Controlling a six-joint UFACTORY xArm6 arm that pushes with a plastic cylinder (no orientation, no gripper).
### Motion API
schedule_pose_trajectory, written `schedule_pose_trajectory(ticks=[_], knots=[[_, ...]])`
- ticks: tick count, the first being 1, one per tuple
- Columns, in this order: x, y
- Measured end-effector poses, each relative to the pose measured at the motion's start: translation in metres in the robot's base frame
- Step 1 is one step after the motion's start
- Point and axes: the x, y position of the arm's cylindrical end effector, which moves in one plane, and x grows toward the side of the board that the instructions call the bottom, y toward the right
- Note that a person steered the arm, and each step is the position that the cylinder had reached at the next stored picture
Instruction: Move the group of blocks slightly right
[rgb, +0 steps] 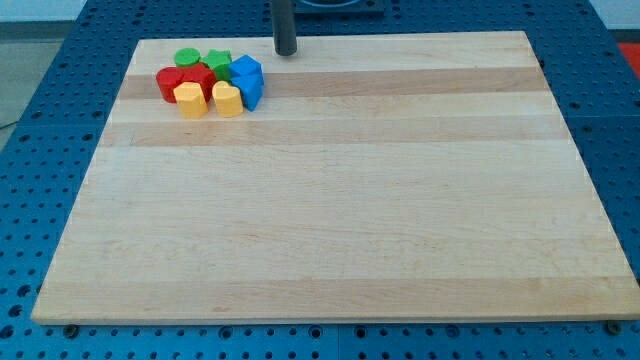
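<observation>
A tight group of blocks sits near the board's top left corner. It holds a green round block (186, 58), a green star-like block (218, 62), two red blocks (170, 82) (203, 78), two blue blocks (246, 70) (251, 92), a yellow hexagon block (190, 100) and a yellow heart-like block (227, 99). My tip (286, 52) stands on the board near its top edge, to the right of the group, a short gap from the upper blue block. It touches no block.
The wooden board (340, 200) lies on a blue perforated table (60, 120). The group is close to the board's top and left edges.
</observation>
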Motion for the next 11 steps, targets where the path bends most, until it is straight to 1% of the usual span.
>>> schedule_pose_trajectory(ticks=[1, 2, 3, 4, 5, 6, 7, 8, 10, 11], knots=[[-0.01, -0.063], [-0.016, -0.158], [-0.015, -0.226], [0.002, -0.226], [0.041, -0.226], [0.07, -0.226], [0.076, -0.219], [0.076, -0.197], [0.081, -0.121], [0.096, -0.095]])
